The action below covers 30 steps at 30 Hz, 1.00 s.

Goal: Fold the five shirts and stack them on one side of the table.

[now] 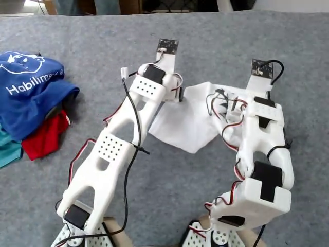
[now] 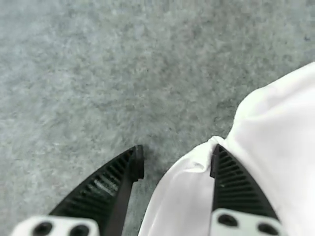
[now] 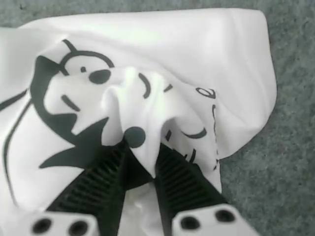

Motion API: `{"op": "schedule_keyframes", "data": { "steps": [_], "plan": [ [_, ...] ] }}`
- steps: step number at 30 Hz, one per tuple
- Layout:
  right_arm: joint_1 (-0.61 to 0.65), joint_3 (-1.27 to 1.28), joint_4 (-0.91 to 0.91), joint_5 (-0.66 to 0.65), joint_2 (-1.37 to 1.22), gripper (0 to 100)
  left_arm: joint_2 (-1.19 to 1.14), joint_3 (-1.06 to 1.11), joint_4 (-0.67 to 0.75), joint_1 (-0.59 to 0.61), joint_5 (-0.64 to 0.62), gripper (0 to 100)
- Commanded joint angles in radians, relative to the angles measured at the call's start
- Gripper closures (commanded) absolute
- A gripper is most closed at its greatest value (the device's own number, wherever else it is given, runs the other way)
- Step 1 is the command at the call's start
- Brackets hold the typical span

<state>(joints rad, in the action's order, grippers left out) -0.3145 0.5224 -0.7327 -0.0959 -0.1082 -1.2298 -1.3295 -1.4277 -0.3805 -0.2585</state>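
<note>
Lying at the left edge of the grey bench [image 1: 231, 41] is a loose heap of shirts: a blue shirt [image 1: 31, 92] with white print on top, a red shirt [image 1: 46, 136] poking out beneath it, and a teal shirt [image 1: 7, 149] at the very edge. Near the middle, a white shirt [image 1: 185, 123] with a black cartoon drawing lies crumpled between two white arms. The left arm [image 1: 123, 134] slants up to the shirt's left edge. Its left pincer [image 2: 177, 157] is spread wide, one finger over the bare bench and the other over the cloth, with the shirt's edge between them, not squeezed. The right arm [image 1: 262, 149] stands over the shirt's right part. Its right pincer [image 3: 141, 147] is pinched tight on a bunched-up fold of the printed cloth.
</note>
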Motion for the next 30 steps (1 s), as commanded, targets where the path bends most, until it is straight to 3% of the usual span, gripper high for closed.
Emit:
{"op": "schedule_keyframes", "data": {
  "steps": [1, 8, 13, 16, 19, 22, 26, 30],
  "plan": [
    [-0.003, 0.021, 0.003, -0.002, 0.002, 98.1, 0.015, -0.001, 0.025, -0.001, 0.009, 77],
    [-0.003, 0.022, 0.003, -0.002, 0.002, 98.1, 0.008, 0.001, 0.101, 0.012, 0.012, 97],
    [-0.003, 0.022, 0.003, -0.002, 0.002, 98.1, 0.02, -0.012, 0.106, 0.071, 0.012, 97],
    [-0.002, 0.019, 0.003, -0.006, 0.008, 98.1, 0.018, -0.101, 0.009, 0.108, 0.012, 97],
    [0.002, 0.019, -0.014, -0.103, 0.016, 97.8, 0.018, -0.219, -0.13, 0.137, 0.043, 97],
    [0.034, 0.019, -0.069, -0.163, 0.068, 91.7, 0.02, -0.352, -0.25, 0.191, 0.084, 97],
    [0.055, 0.018, -0.126, -0.206, 0.214, 79.7, 0.101, -0.338, -0.304, 0.303, 0.084, 97],
    [0.057, 0.022, -0.169, -0.219, 0.401, 76.2, 0.186, -0.338, -0.331, 0.42, 0.084, 97]
  ]
}}
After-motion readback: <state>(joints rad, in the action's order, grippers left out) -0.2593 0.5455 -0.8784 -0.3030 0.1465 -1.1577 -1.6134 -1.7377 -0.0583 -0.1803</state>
